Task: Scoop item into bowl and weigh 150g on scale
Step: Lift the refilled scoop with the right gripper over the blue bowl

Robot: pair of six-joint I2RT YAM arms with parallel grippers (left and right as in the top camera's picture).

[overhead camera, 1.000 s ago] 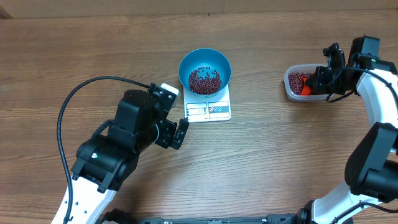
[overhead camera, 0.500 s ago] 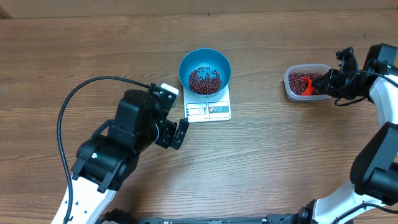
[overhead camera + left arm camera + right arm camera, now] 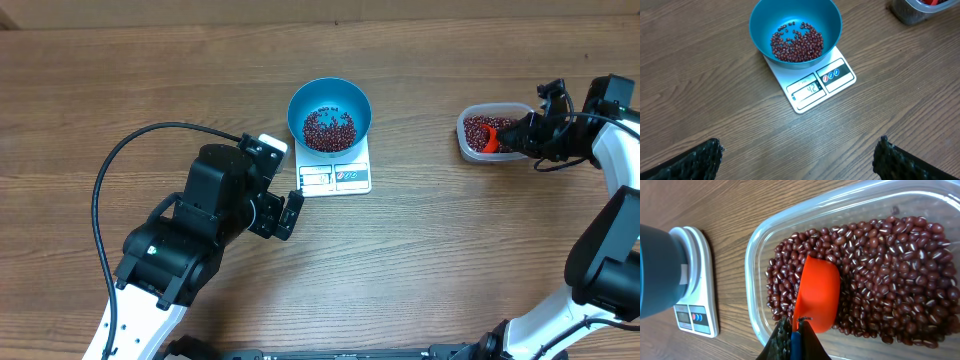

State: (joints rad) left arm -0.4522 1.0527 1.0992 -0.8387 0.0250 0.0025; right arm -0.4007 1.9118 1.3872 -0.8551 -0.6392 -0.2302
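Wood-grain table (image 3: 150,80) fills the view. At the left, the left claw (image 3: 799,162) hangs spread wide and empty, aimed at the scale (image 3: 335,178), which sits just beyond it. It has not stirred over the last second. On the scale stands the bowl (image 3: 760,25), with a shallow layer of beans (image 3: 797,42) in its bottom. That heap looks the same as a second ago. The display seems to read 42, so by my reckoning the weighing is well short of target and several more loads are needed.

Well apart to the right lies the tub (image 3: 755,270), holding the main stock of beans. The change is here. A second ago the right arm reached further in over the tub. Now it has drawn back rightward, and its wrist sits outside the tub's right edge. The right claw (image 3: 794,340) is pressed together on the handle of the scoop (image 3: 817,295). The scoop's orange cup rests on the beans, seemingly rounded back up, with nothing visibly in it. Over the last half second it has barely moved. I judge this to be the start of another scoop, not a delivery.
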